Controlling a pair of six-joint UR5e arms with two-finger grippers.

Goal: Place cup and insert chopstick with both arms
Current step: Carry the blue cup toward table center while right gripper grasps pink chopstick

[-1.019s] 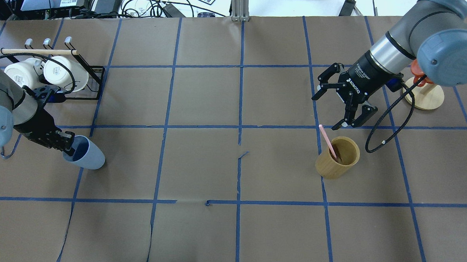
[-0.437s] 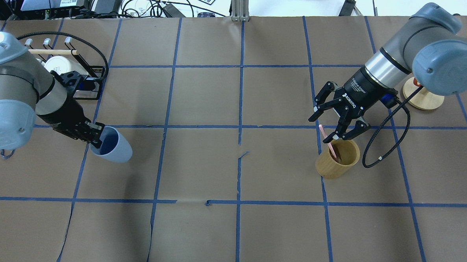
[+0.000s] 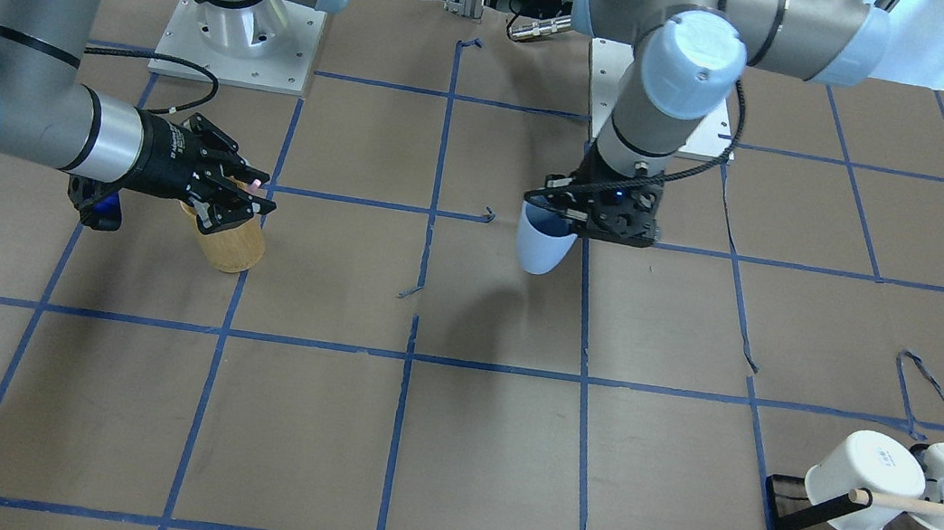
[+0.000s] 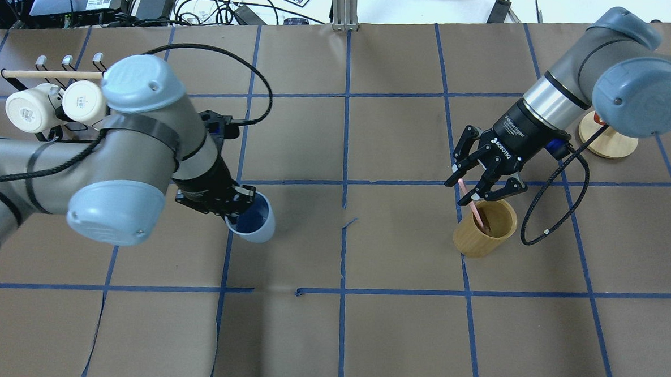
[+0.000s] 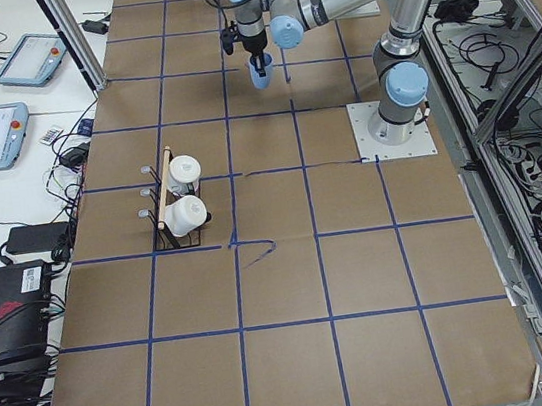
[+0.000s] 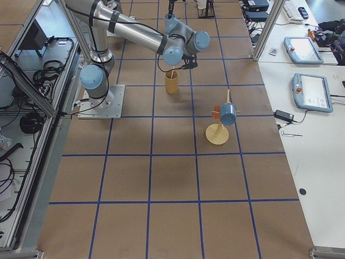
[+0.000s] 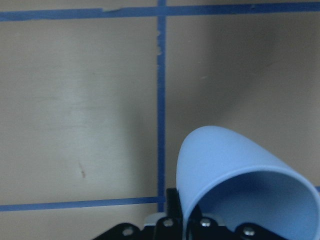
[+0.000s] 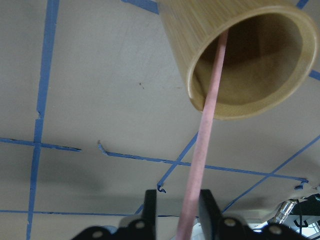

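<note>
Our left gripper [image 4: 240, 202] pinches the blue cup [image 4: 255, 222] by its rim above the counter [image 4: 363, 337]. Our right gripper [image 4: 464, 191], half open, brackets the pink chopstick [image 8: 209, 110] leaning in the wooden holder [image 4: 480, 240]; we should clamp squarely, then lift straight.

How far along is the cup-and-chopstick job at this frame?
Done: the left gripper has the blue cup, held off the table near the middle. In hand: the right gripper flanks the pink chopstick, jaws not yet clamped, its tip in the bamboo holder. Left: setting the cup down, pulling the chopstick, inserting it.
</note>
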